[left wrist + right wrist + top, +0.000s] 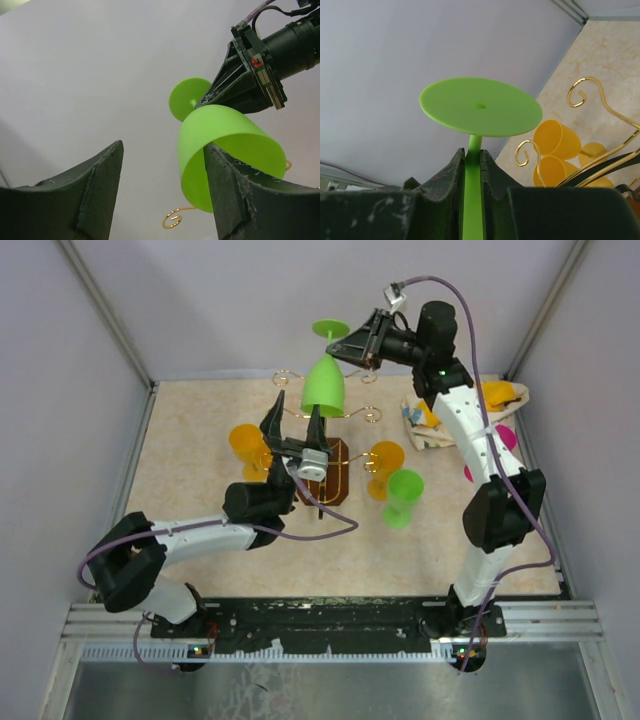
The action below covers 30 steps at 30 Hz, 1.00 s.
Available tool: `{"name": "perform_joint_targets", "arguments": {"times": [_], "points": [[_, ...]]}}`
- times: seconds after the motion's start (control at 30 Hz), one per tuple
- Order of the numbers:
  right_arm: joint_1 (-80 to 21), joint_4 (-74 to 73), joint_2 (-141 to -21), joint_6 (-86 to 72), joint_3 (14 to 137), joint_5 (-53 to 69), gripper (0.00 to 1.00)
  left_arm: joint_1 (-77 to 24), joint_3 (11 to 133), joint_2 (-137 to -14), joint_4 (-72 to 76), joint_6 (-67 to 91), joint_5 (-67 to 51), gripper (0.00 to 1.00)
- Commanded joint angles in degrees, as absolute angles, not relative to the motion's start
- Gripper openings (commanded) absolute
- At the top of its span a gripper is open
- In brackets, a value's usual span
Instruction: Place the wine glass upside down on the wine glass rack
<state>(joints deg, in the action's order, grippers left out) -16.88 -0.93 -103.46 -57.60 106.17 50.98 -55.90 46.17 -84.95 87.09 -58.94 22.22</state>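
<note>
A green wine glass (323,387) hangs tilted, bowl down and foot up, above the back of the wine glass rack (330,475), a gold wire stand on a dark brown base. My right gripper (352,348) is shut on its stem (472,175), just under the round foot (480,106). My left gripper (293,425) is open and empty, pointing up just below the bowl. In the left wrist view the bowl (225,145) shows behind my right finger (235,195), with a gold loop (173,219) of the rack below it.
Yellow glasses (247,440) (385,457) hang on the rack's sides. A second green glass (404,498) is right of the base. A cloth bag (430,425) with yellow and pink things lies at the back right. Walls close in on three sides.
</note>
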Motion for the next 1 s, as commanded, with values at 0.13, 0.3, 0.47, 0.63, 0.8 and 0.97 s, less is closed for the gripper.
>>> {"name": "perform_joint_targets", "arguments": {"times": [0.13,0.3,0.47,0.63,0.8,0.97], "points": [[-12.7,1.4,-103.5,-52.3,112.6,46.5,0.0,-56.0,44.1,-82.0,98.2,-56.0,26.5,0.86],[-10.5,-8.3,-104.6,-41.9,120.7,40.4,0.0,-55.4,46.0,-76.8,82.5,-46.2,31.8,0.95],[-10.0,-20.1,-103.3,-28.4,125.1,31.8,0.0,-52.6,51.6,-72.5,60.7,-35.6,31.2,0.99],[-9.1,-22.9,-98.1,-20.1,120.2,23.6,0.0,-47.3,60.9,-71.6,38.6,-23.5,26.9,0.97],[-8.1,-23.0,-90.7,-12.7,111.7,14.0,0.0,-40.0,67.1,-71.6,25.3,-16.0,13.6,0.91],[-7.6,-21.0,-84.8,-5.8,102.4,7.4,0.0,-35.0,72.3,-73.1,18.1,-14.3,10.0,0.9]]}}
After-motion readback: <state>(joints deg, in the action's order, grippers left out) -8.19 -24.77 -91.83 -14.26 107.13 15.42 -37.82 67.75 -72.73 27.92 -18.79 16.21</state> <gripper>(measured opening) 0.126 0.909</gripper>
